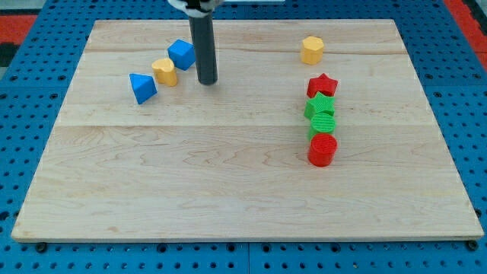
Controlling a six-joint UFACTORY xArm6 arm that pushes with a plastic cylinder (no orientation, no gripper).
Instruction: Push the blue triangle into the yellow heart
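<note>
Camera view, the only one. My tip sits on the wooden board in the upper-left part, rod rising straight up and out past the view's top. No fingers or jaws on me, just a plain dark rod, so nothing is open, closed or gripped.

Task blocks: the blue triangle lies well to the view's left of my tip and a bit lower. The yellow heart is just beside it, up and to the view's right; can't tell whether the two touch or a thin gap remains. Tip is apart from both, w/ the heart nearer to it than the triangle.

Blue cube is up-right of the heart, very close to it, and right next to my rod's left side; looks like contact w/ the rod but can't be sure.

Other blocks, view's right half: yellow hexagon alone near the top edge. Below it a tight column running down the view: red star, then green star, then a green block, shape unclear, then red cylinder at the bottom. Each appears to touch its neighbour.

No containers here; all blocks rest flat on the board. Around the board a blue perforated surface.
</note>
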